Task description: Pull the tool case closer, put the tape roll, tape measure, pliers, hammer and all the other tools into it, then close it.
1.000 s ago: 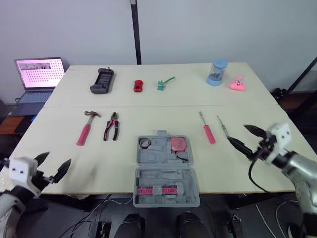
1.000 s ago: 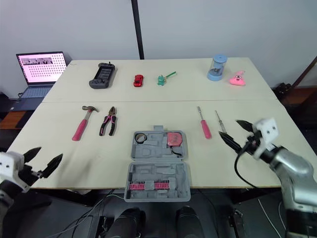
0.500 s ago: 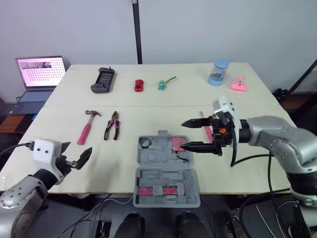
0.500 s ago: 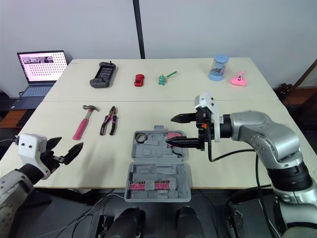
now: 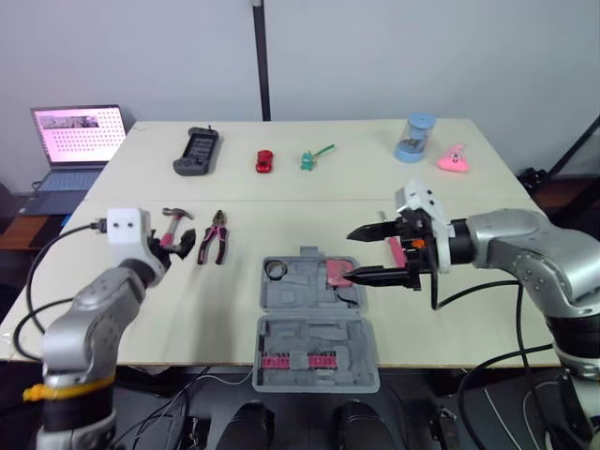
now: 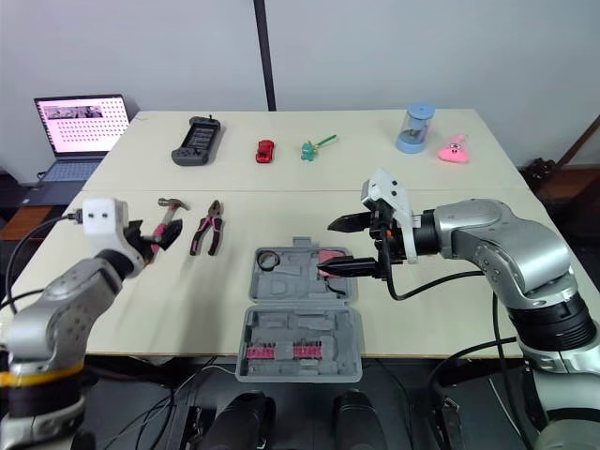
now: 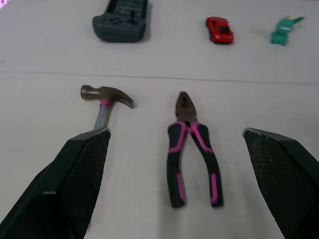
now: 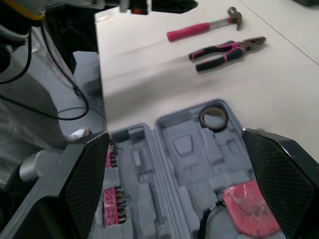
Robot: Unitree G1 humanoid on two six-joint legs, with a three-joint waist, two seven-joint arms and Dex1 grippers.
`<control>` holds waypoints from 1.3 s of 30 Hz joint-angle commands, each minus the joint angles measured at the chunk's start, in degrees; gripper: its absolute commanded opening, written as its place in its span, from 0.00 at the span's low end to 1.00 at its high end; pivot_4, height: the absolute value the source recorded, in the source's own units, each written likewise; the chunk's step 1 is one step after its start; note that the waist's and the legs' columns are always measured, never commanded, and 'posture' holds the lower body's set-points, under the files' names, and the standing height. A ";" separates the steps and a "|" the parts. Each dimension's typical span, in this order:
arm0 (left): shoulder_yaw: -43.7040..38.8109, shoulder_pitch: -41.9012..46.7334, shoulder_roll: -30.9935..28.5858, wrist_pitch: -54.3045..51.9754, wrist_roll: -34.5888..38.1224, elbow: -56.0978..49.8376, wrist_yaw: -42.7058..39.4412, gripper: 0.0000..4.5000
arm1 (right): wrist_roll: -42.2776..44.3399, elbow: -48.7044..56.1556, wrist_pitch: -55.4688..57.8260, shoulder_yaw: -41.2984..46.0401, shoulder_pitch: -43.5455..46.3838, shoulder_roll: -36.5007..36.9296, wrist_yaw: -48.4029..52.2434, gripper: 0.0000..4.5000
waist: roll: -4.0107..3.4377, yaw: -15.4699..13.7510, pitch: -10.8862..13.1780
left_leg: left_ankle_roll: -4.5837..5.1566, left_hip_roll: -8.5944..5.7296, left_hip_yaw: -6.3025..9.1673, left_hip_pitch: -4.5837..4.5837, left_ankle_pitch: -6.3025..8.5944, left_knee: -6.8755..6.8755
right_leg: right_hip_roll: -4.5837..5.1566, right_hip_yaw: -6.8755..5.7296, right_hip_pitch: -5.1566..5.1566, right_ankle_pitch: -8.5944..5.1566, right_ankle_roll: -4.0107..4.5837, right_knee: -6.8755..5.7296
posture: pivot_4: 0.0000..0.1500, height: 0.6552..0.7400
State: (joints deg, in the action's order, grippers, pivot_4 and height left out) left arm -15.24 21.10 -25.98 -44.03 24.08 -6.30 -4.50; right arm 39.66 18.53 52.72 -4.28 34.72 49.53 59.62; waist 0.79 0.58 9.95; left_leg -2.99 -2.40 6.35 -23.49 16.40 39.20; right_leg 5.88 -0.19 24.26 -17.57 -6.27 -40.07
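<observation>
The grey tool case (image 5: 314, 323) lies open at the table's front middle, holding a tape roll (image 5: 274, 270) and a pink tape measure (image 5: 337, 272). My right gripper (image 5: 349, 254) hovers open well above the tape measure, its fingers pointing left. A pink screwdriver (image 5: 396, 251) lies behind that hand, partly hidden. To the left lie the pink-handled hammer (image 7: 102, 99) and the pliers (image 7: 192, 144). My left gripper (image 5: 174, 246) is open right over the hammer's handle, and the pliers lie just to its right.
Along the far side stand a dark handheld console (image 5: 195, 152), a red toy car (image 5: 262, 161), a green toy (image 5: 309, 159), a blue cylinder (image 5: 411, 138) and a pink toy (image 5: 453, 159). A laptop (image 5: 75, 136) sits at the far left beyond the table.
My left arm swung up from the table's front left edge to the hammer. My right gripper came from the right edge to over the case, then held there.
</observation>
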 commanded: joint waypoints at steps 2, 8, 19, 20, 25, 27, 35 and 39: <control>3.80 8.49 0.40 7.06 -4.93 13.24 -3.01 1.00 | 1.47 3.13 1.49 2.75 -0.69 -0.37 -2.39 0.99 | 0.01 0.06 0.01 | -0.03 0.00 -0.02 -0.01 -0.02 0.00 | 0.01 0.01 0.02 0.00 0.00 0.00 | 1.00 0.22; 5.49 20.73 2.68 22.64 -9.58 44.46 -8.58 1.00 | 3.18 6.25 3.94 5.93 -3.20 0.28 -5.62 0.99 | 0.03 0.06 0.01 | -0.11 -0.01 -0.02 -0.06 -0.06 0.00 | 0.02 -0.01 0.08 0.00 -0.01 0.00 | 1.00 0.22; 6.50 28.70 6.28 37.21 -15.09 68.69 -10.73 1.00 | 5.13 9.33 6.04 8.01 -3.97 0.48 -9.64 0.99 | 0.21 0.04 0.12 | -0.10 -0.02 0.01 -0.12 -0.06 -0.01 | 0.03 -0.02 0.13 0.03 -0.07 0.00 | 1.00 0.22; 6.39 29.01 6.54 37.36 -15.27 69.34 -10.33 1.00 | 5.11 9.38 6.03 7.88 -3.88 0.51 -9.85 0.99 | 0.21 0.04 0.12 | -0.10 -0.02 0.01 -0.12 -0.06 -0.01 | 0.03 -0.02 0.13 0.04 -0.08 0.00 | 1.00 0.22; 5.93 30.35 6.99 36.81 -16.41 71.36 -8.37 1.00 | 4.39 8.87 5.84 6.72 -2.83 0.31 -10.80 0.99 | 0.22 0.08 0.12 | -0.10 -0.03 0.01 -0.12 -0.06 -0.01 | 0.03 -0.02 0.13 0.04 -0.08 -0.02 | 1.00 0.22; 6.64 30.81 7.30 35.70 -17.40 71.39 -7.61 1.00 | 3.88 8.53 5.83 5.76 -2.17 0.12 -11.07 0.99 | 0.22 0.12 0.12 | -0.10 -0.03 0.01 -0.12 -0.06 -0.01 | 0.03 -0.02 0.13 0.04 -0.08 -0.02 | 1.00 0.22; 5.55 31.29 8.41 34.71 -17.40 72.54 -6.61 0.57 | 2.33 6.37 5.45 3.01 0.95 -1.72 -12.19 1.00 | 0.22 0.02 0.12 | -0.10 -0.05 0.01 -0.12 -0.06 0.00 | 0.02 -0.02 0.13 0.04 -0.09 -0.03 | 1.00 0.22; 4.92 31.13 7.42 35.88 -17.19 72.03 -7.23 0.57 | 1.51 5.63 5.31 2.48 1.48 -1.71 -12.02 1.00 | 0.22 0.06 0.12 | -0.10 -0.07 0.02 -0.12 -0.07 0.01 | 0.04 -0.02 0.13 0.05 -0.11 -0.03 | 1.00 0.22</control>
State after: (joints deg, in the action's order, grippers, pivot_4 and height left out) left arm -9.79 51.70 -17.66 -9.31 6.62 65.87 -11.32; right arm 41.67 23.88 58.82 -2.15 34.64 47.80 47.53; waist 1.01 0.64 10.07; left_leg -3.10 -2.47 6.37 -23.61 16.33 39.21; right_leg 5.92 -0.21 24.38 -17.52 -6.38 -40.10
